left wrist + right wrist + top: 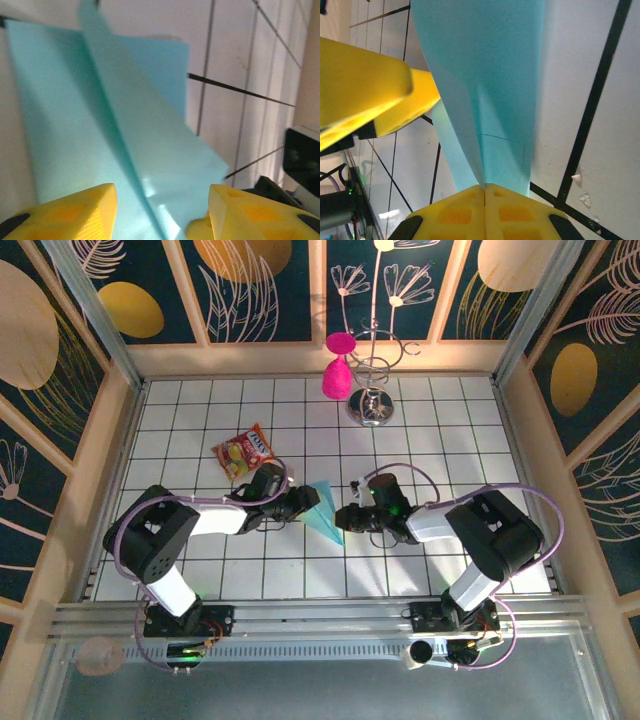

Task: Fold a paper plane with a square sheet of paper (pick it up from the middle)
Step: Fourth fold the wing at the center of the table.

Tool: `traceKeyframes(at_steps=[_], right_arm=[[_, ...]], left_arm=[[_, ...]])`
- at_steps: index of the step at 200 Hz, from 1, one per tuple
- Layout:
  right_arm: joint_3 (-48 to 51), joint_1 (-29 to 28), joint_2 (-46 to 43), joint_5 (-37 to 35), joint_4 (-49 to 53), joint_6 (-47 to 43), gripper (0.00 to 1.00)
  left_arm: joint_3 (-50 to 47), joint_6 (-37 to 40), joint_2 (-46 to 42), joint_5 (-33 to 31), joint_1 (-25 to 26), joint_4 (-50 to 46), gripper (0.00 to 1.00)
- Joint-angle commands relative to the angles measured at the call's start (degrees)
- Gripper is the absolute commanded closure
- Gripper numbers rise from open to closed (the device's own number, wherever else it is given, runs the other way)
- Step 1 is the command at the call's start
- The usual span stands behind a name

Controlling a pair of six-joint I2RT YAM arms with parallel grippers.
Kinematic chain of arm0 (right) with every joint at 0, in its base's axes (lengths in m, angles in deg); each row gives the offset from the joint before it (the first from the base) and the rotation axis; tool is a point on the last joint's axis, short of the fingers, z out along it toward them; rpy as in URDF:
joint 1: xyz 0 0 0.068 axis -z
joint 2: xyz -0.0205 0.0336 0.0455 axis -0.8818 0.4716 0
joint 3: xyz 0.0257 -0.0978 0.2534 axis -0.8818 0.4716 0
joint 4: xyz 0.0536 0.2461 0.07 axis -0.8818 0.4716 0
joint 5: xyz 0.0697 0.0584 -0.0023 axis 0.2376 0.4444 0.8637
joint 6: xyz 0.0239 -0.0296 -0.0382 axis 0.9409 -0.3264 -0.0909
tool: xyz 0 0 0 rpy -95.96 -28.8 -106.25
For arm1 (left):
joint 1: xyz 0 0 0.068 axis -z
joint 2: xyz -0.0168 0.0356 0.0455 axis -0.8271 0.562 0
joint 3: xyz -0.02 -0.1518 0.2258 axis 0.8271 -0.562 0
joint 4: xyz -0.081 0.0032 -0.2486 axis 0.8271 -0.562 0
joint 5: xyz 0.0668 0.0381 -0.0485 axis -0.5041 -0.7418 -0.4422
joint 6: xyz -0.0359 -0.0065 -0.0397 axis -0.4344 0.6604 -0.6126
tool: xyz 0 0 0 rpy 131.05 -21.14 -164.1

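I count one light-blue folded paper plane (326, 508), mid-frame between both arms. Right gripper (484, 192) is pinched tight on its edge. The left gripper (160, 195) sits about half spread, with paper running between its jaws. One red-and-yellow snack packet (245, 452) lies upper left, and one wire stand (372, 400) is top centre.
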Motion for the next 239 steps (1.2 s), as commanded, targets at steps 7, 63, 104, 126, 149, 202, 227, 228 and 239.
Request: traceKeyframes(at_steps=[7, 63, 104, 126, 149, 202, 227, 228, 239], right_arm=[[1.1, 0.5, -1.2, -1.0, -3.1, 1.9, 0.94], [2.9, 1.3, -1.2, -0.5, -6.1, 4.8, 0.95], [2.9, 1.5, -0.3, -0.2, -5.8, 5.3, 0.95], [2.6, 1.5, 0.5, -0.3, -5.4, 5.8, 0.95], [2.5, 1.7, 1.2, -0.3, -5.2, 6.3, 0.95], [2.0, 1.9, 2.8, -0.4, -3.9, 6.6, 0.94], [2.0, 1.9, 3.5, -0.1, -3.8, 6.5, 0.94], [2.0, 1.9, 3.6, -0.1, -3.8, 6.5, 0.94], [1.8, 1.9, 3.8, 0.1, -3.6, 6.4, 0.94]], left_arm=[[1.5, -0.4, 1.2, -1.2, 0.3, -4.6, 0.49], [2.2, 0.3, 3.4, -2.1, 0.3, -7.5, 0.49], [3.7, 1.8, 4.3, -4.2, 0.3, -12.7, 0.49], [3.7, 1.8, 4.3, -4.2, 0.3, -12.8, 0.49], [4.0, 1.8, 4.2, -4.2, 0.3, -12.8, 0.49], [4.3, 1.8, 4.2, -4.1, 0.3, -13.1, 0.49], [4.4, 1.8, 4.1, -4.1, 0.3, -13.1, 0.49], [4.3, 1.8, 4.1, -4.1, 0.3, -13.1, 0.49], [4.4, 1.8, 4.1, -4.0, 0.3, -13.1, 0.49]])
